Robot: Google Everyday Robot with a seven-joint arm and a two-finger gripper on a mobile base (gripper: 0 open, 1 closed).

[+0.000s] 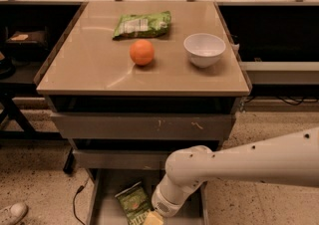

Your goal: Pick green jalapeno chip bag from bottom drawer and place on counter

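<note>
The green jalapeno chip bag [132, 202] lies on the floor of the open bottom drawer [107, 209], dark green and crinkly, near the drawer's middle. My white arm comes in from the right and bends down into the drawer. The gripper [153, 218] is at the bottom edge of the view, right beside the bag's lower right corner, and mostly cut off. The tan counter [89, 64] tops the cabinet above.
On the counter lie a paler green bag [142, 24] at the back, an orange [142, 52] in the middle and a white bowl [204, 49] to the right. Two shut drawer fronts [142, 127] sit above the open drawer. A shoe [11, 213] is at the lower left.
</note>
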